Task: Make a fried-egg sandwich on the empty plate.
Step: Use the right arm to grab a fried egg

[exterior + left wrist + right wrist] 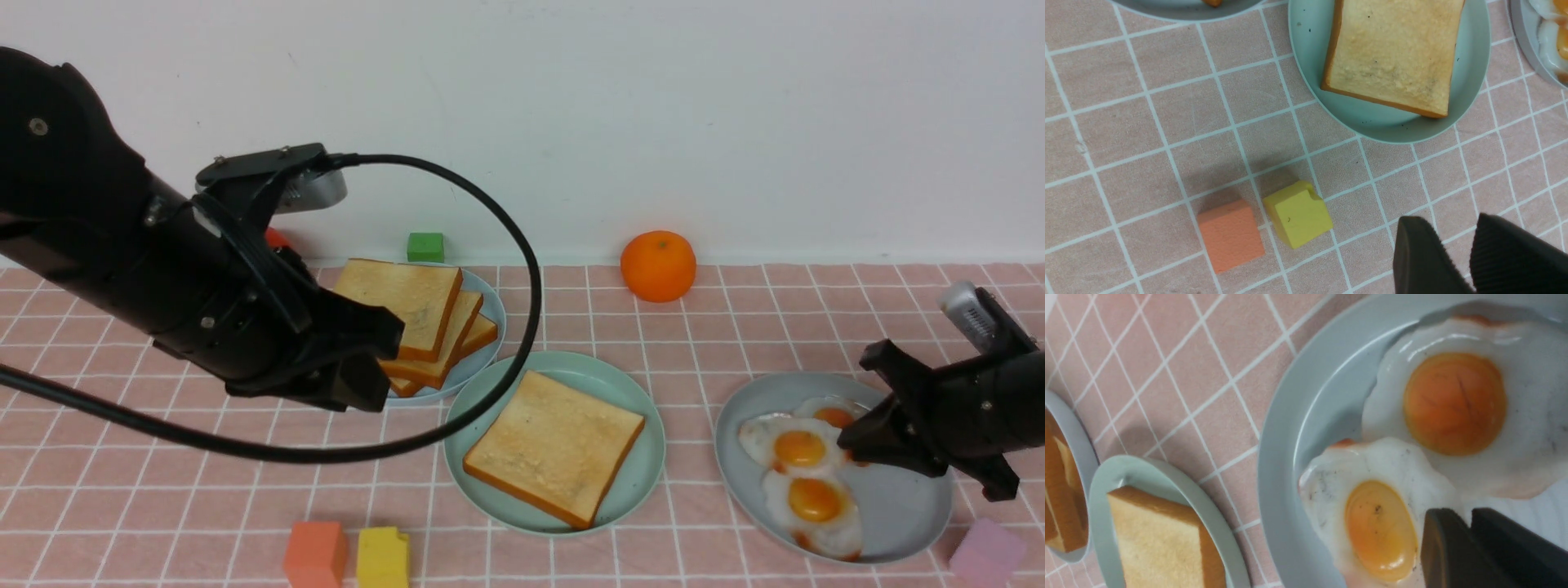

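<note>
We judge the task roughly a third done. The round, shallow mint-green plastic plate (571,364) sits in the middle of the pink checked tablecloth (122,490). It already carries one square golden-brown toast slice (555,445), lying flat and slightly turned, with nothing on top of it. That is the base of the sandwich; the egg and the covering slice are not yet in place.

The three white fried eggs with orange yolks (798,449) overlap one another on the larger blue-grey round plate (906,510), just to the right of the mint-green one. The right gripper (865,441) hangs low over that plate at the edge of an egg white. In its wrist view the jaws stand close together with only a thin gap, and we cannot tell whether they pinch the white or merely touch it. So we take the step in hand to be fetching an egg.

The spare toast slices (408,306) are stacked on the smaller pale blue round plate (492,322), behind and to the left. The left gripper (371,367) hovers in front of that stack, jaws partly open and holding nothing.

What is left, as we see it, is to carry one egg onto the toast and then lay a second slice over it.
</note>
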Tool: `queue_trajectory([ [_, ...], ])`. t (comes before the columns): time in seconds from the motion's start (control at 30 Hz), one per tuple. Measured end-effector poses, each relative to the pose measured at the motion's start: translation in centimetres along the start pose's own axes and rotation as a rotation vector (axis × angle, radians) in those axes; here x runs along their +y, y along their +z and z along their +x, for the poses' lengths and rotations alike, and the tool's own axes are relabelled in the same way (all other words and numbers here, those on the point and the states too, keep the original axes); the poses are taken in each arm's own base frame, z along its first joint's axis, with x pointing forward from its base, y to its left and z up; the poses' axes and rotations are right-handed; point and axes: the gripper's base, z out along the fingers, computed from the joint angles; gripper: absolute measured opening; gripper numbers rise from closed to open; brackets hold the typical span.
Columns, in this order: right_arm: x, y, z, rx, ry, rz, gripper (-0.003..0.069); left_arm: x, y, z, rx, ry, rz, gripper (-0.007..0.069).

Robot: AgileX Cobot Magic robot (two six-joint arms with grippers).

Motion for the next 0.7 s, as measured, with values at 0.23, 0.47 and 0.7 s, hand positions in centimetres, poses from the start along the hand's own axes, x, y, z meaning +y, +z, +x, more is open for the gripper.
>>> queue_trajectory([
  [0.23,0.2,-1.0,0.1,-0.004,-0.149,0.03,0.0085,0.0,0.0,0.0,0.0,0.0,0.0,0.0239],
  [0.47,-0.4,-1.1,0.3,0.021,-0.227,0.1,0.0085,0.0,0.0,0.0,0.001,0.0,0.0,0.0239],
  [0.7,-0.6,-1.1,0.3,0.021,-0.184,0.116,0.0097,0.0,0.0,0.0,0.001,0.0,0.0,0.0239],
])
